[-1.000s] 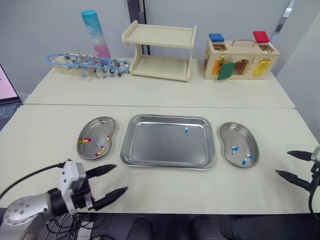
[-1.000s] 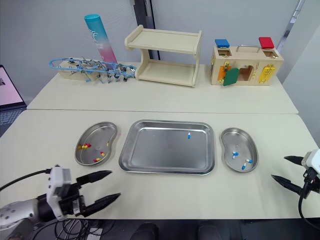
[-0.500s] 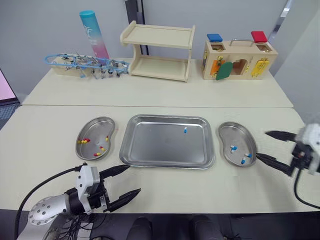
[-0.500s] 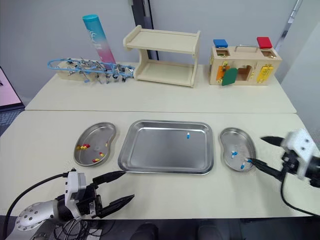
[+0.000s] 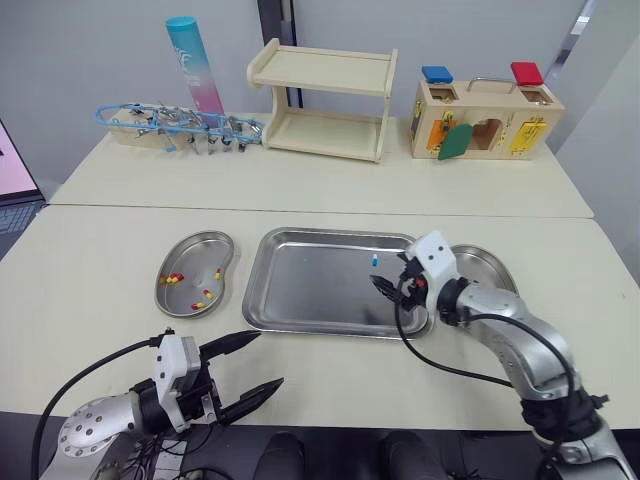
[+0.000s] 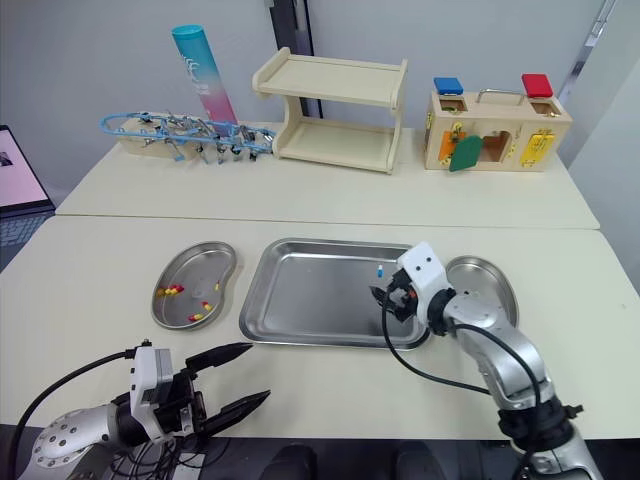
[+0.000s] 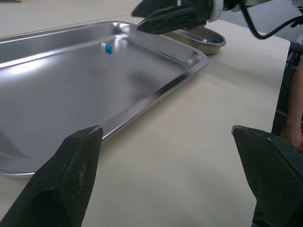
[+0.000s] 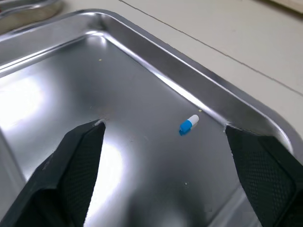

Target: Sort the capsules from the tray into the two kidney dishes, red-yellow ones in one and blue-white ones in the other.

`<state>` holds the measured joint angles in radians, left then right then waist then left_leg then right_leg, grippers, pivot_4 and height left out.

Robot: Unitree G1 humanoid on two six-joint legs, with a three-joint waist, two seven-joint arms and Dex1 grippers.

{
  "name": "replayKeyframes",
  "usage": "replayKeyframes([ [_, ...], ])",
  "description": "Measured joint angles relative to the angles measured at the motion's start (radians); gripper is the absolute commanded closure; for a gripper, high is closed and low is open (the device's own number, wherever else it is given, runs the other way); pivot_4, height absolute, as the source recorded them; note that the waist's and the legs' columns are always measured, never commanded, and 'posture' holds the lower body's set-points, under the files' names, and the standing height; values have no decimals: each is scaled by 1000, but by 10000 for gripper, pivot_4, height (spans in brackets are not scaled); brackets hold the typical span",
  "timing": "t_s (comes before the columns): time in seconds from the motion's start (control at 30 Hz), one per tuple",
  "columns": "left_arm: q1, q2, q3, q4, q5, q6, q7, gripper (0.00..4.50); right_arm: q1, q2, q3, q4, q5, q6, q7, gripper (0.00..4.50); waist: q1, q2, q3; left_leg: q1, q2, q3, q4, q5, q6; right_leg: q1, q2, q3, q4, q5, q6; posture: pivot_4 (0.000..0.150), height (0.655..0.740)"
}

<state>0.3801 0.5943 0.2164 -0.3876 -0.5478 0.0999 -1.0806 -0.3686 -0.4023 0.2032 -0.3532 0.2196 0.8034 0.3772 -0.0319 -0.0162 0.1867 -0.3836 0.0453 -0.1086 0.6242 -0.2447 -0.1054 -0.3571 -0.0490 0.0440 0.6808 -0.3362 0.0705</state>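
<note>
Remaining item: one blue-white capsule (image 5: 374,260) lay on the tray (image 5: 300,300), near the far rim and toward the right side, with nothing beside it.
Left kidney dish (image 5: 207,246): sat just beside the tray's left edge and held the red-yellow capsules (image 5: 172,279).
Right kidney dish (image 5: 492,262): sat just beside the tray's right edge; the sorted blue-white capsules (image 7: 209,40) lay in it.
Right gripper (image 8: 163,126): hovered low over the right part of the tray with jaws apart. The capsule lay ahead of the fingers, roughly between their lines, and was not touched.
Left gripper (image 5: 262,358): jaws were apart and held nothing. It hung low over the table (image 5: 100,230) at the near edge, close to the tray's front-left corner.
Step in hand (judged): approach for the final pick, as the sort appeared almost complete.
Handling (judged): the capsule was probably very light, with a smooth rounded shell. It was likely to roll or skid on the polished steel, and the thin shell could dent or split under a hard squeeze.
Hold point (judged): across the short axis at the colour seam, with one finger on each long side and a gentle closure.
Risk (judged): a fingertip nudging the capsule first could send it against the tray rim.
</note>
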Motion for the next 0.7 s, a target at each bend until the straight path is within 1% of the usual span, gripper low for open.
replayKeyframes([
  [0.03, -1, 0, -2, 0, 0, 0, 0, 0, -9, 11, 8, 13, -13, 4, -16, 16610, 0, 0, 0, 0, 0, 0, 0, 0, 0, 0, 0, 0, 0, 0, 0, 1500, 7400],
  [0.27, -26, 0, -15, 1, 0, -4, -2, 0, -55, 127, 55, 147, -123, 5, -124, 16610, -2, 0, 0, 0, 0, 0, 0, 0, 0, -1, 0, 0, 0, 0, 0, 1500, 7400],
  [0.5, -30, 0, -17, 5, 3, -24, -14, 0, -115, 228, 53, 277, -165, -19, -182, 16610, -5, 0, 0, 0, 0, 0, -1, 0, 0, -1, 0, 0, 1, 0, 0, 1500, 7400],
  [0.63, -29, 0, -18, 15, 6, -34, -21, 0, -126, 258, 44, 312, -172, -27, -204, 16610, -5, 1, 0, 0, 0, 0, -1, 0, 0, -1, 0, 0, 1, 0, 0, 1500, 7400],
  [0.7, -27, 0, -18, 16, 8, -41, -21, 0, -130, 259, 39, 318, -175, -27, -206, 21011, -5, 1, 0, 0, 0, 0, -1, 0, 0, -1, 0, 0, 1, 0, 0, 1500, 7400],
])
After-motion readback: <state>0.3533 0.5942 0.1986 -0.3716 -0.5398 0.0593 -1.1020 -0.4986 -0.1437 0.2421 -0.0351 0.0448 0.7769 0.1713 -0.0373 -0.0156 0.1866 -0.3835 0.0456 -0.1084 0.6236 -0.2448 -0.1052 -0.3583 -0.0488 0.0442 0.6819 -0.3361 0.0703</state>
